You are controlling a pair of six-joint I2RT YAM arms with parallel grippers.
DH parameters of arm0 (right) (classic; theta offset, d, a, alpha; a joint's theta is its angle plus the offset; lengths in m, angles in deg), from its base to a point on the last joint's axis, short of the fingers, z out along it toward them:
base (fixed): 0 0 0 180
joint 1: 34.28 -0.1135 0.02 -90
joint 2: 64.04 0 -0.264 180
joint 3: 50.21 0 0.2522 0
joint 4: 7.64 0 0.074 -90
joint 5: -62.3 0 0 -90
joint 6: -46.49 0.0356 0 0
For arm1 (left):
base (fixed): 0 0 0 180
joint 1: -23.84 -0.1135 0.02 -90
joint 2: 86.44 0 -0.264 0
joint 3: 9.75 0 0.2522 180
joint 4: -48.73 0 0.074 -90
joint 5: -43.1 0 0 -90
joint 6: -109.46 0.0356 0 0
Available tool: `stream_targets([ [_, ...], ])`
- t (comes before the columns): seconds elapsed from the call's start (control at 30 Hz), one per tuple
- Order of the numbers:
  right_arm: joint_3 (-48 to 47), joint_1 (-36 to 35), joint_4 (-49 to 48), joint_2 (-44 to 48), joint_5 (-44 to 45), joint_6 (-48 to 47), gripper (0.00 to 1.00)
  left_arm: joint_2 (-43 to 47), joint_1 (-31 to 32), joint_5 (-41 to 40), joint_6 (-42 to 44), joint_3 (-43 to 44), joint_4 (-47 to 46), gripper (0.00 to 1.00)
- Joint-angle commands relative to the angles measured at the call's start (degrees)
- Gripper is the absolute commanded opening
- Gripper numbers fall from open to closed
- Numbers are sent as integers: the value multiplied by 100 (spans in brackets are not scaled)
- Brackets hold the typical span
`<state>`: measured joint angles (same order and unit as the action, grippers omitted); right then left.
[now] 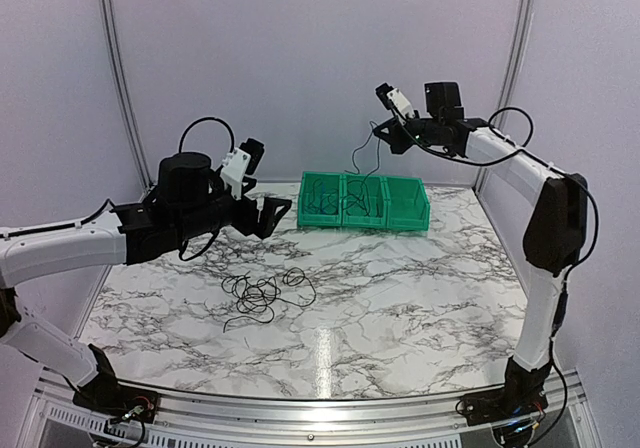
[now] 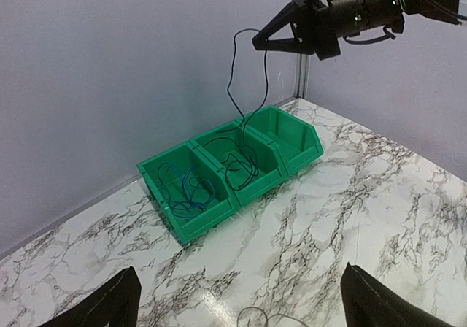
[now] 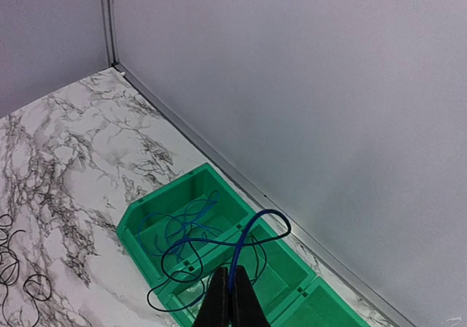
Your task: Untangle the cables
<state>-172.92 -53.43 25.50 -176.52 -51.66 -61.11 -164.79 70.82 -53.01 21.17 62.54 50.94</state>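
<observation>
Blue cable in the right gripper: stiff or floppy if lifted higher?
Likely floppy: the blue cable droops in loose curves from the right gripper. Probably very light, being so thin. Might snag, since its lower end coils inside the middle bin.

Left arm [image 1: 55,248] and right arm [image 1: 505,158]: 2 white-shelled bodies, black joint housings, thin black wiring [image 1: 207,119] looped alongside.

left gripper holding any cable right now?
No, the left gripper is wide open, its fingers far apart with nothing clamped between them.
</observation>
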Motion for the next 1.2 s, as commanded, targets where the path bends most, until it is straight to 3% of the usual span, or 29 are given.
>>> stream_targets([
  [0.0,-767,170,128,-414,519,181,0,21,-66,-152,24,-61,350,99],
  [0.37,-1746,213,322,-1607,1315,184,0,440,-74,-140,162,-336,127,99],
  [0.53,-1854,212,285,-1752,1723,163,0,96,-80,-1238,-128,-263,333,99],
  [0.63,-1753,211,338,-1623,1579,196,0,-230,-80,-1908,-367,217,957,99],
  [0.9,-1088,211,186,-854,1458,192,0,-260,-172,-3468,-507,216,1048,99],
  [1.17,-738,212,88,-531,1578,99,0,154,-260,-3002,-128,-137,537,99],
])
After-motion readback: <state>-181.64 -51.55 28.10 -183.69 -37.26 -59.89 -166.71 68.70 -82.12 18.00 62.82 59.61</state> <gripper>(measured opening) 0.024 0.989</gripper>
